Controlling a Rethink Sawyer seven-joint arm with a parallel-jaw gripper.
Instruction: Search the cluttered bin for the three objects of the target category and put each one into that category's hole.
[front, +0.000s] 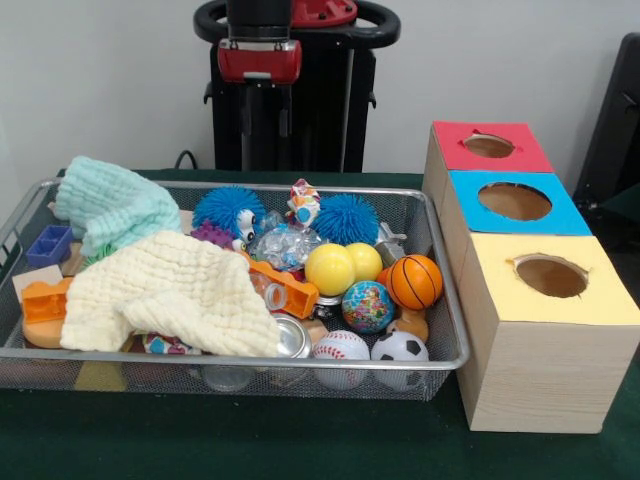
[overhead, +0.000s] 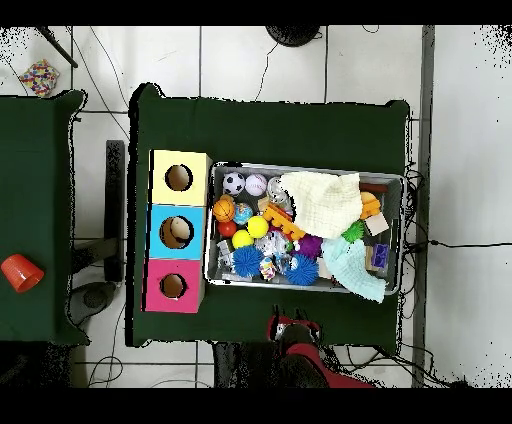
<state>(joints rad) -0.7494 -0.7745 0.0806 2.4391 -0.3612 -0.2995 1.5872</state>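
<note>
A wire mesh bin (front: 440, 330) on the green table holds a jumble of toys. On its right side lie balls: two yellow ones (front: 331, 268), a small basketball (front: 415, 281), a globe ball (front: 367, 306), a baseball (front: 341, 348) and a soccer ball (front: 399, 348). Two blue spiky balls (front: 229, 210) sit at the back. A cream cloth (front: 170, 290) and a mint cloth (front: 115, 205) hide what lies under them. Right of the bin stands a wooden box with a red hole (front: 489, 146), a blue hole (front: 514, 201) and a yellow hole (front: 551, 276). My gripper (front: 265, 130) hangs open and empty behind the bin's back edge.
Orange blocks (front: 45, 300) and a blue block (front: 50, 245) lie at the bin's left end. From above, the bin (overhead: 305, 168) sits beside the box (overhead: 152, 232). A second green table to the left carries an orange cup (overhead: 22, 271).
</note>
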